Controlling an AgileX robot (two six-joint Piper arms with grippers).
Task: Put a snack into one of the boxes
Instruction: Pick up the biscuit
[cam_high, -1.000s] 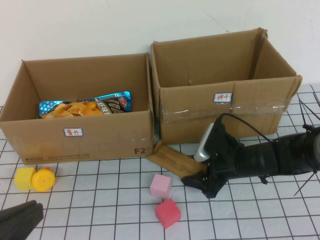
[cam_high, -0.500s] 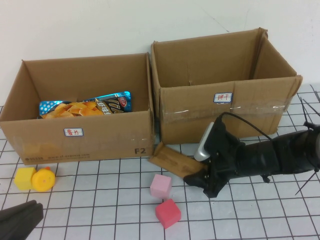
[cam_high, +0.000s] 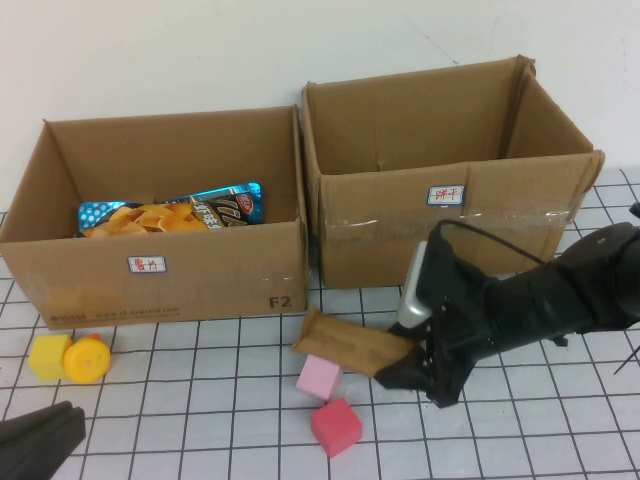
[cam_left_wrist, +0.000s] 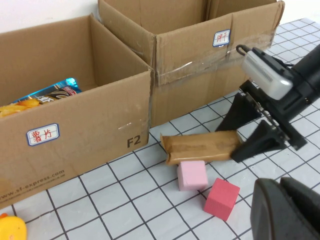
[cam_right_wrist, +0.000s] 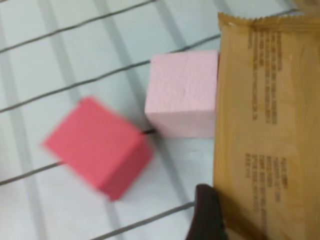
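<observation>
My right gripper (cam_high: 405, 362) is shut on one end of a brown snack packet (cam_high: 348, 345) and holds it low over the grid mat, in front of the gap between the two boxes. The packet's free end reaches over a pink cube (cam_high: 319, 378). The right wrist view shows the packet (cam_right_wrist: 267, 125) beside one dark finger (cam_right_wrist: 207, 215). The left cardboard box (cam_high: 160, 275) holds a chips bag (cam_high: 170, 213). No contents show in the right cardboard box (cam_high: 450, 205). My left gripper (cam_high: 40, 435) rests shut and empty at the front left, and shows in its own view (cam_left_wrist: 287, 210).
A red cube (cam_high: 335, 427) lies just in front of the pink cube. Two yellow toys (cam_high: 70, 357) sit in front of the left box. The left wrist view shows the packet (cam_left_wrist: 200, 146), the pink cube (cam_left_wrist: 192, 175) and the red cube (cam_left_wrist: 221, 198).
My right gripper has drawn the snack packet away from the boxes toward the front; the packet's free end now sits over the pink cube. The left arm has not moved.
</observation>
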